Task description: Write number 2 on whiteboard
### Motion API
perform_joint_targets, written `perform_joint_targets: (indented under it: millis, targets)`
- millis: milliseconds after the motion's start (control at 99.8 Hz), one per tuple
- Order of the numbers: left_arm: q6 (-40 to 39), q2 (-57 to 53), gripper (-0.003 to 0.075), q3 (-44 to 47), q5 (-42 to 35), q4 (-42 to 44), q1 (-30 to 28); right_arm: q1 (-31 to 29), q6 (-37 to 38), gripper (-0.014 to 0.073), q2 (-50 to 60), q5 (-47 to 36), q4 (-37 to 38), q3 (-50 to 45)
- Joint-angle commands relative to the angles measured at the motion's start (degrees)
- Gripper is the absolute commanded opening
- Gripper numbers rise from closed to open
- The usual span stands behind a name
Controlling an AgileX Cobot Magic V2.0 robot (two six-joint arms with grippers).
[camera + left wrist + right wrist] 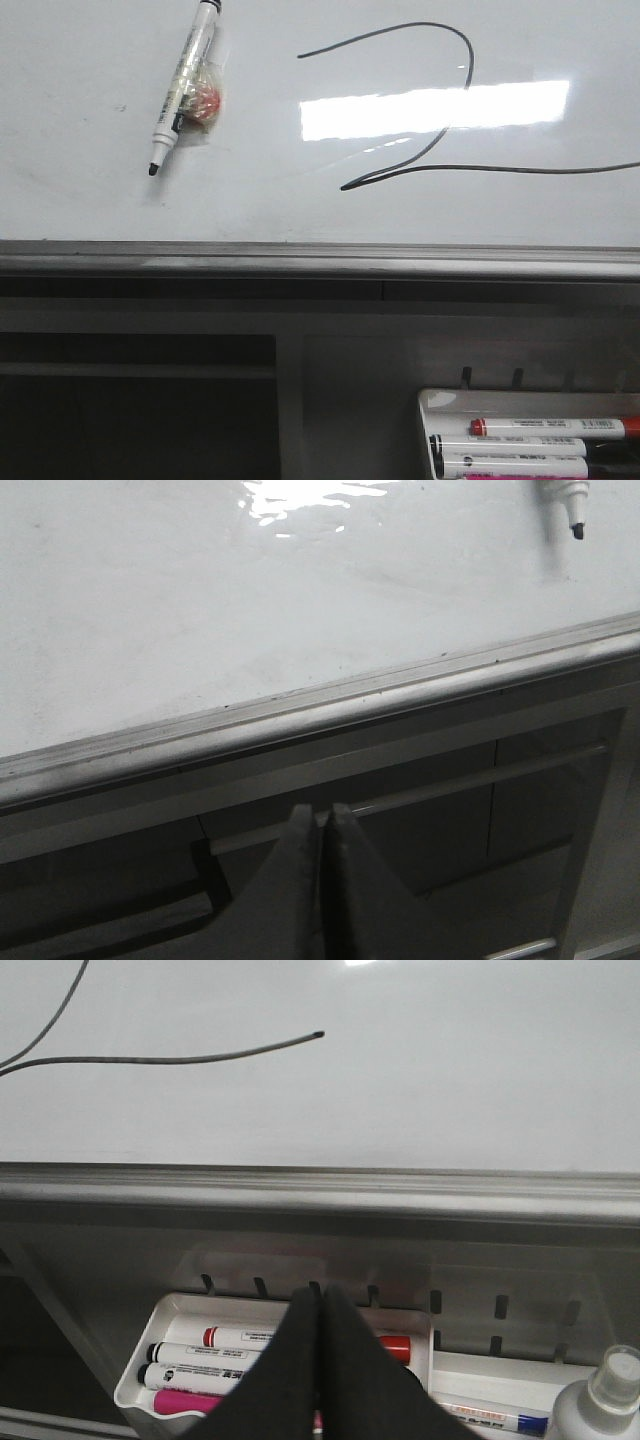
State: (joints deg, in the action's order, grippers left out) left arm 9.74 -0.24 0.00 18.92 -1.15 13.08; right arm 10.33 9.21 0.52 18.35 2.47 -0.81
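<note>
The whiteboard [90,200] fills the upper front view, with its grey bottom rail [300,258] below. A black number 2 [440,150] is drawn on it at the right, with an arched top and a long tail; the tail's end shows in the right wrist view [200,1058]. A black marker [185,85] with tape and a red blob lies on the board at upper left, tip down; its tip shows in the left wrist view [572,510]. My left gripper [325,812] is shut and empty below the rail [300,715]. My right gripper [320,1292] is shut and empty above the marker tray [170,1312].
A white tray [440,400] at the lower right holds several markers, red [550,427], black and pink [185,1401]. A second tray section holds a blue-capped marker [490,1417], and a spray bottle [600,1400] stands beside it. A dark shelf frame [140,370] lies under the rail.
</note>
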Motion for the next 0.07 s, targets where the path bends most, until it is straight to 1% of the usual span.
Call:
perform_joint_targets:
  millis: [0,60]
  targets:
    - [-0.4,-1.5,-0.0020,0.7,-3.3,-0.1,-0.2,-0.4,-0.1,-0.0074,1.2,-1.6,1.2,-1.4]
    - [-0.4,-1.5,-0.0020,0.7,-3.3,-0.1,-0.2,-0.4,-0.1,-0.0074,1.2,-1.6,1.2,-1.4]
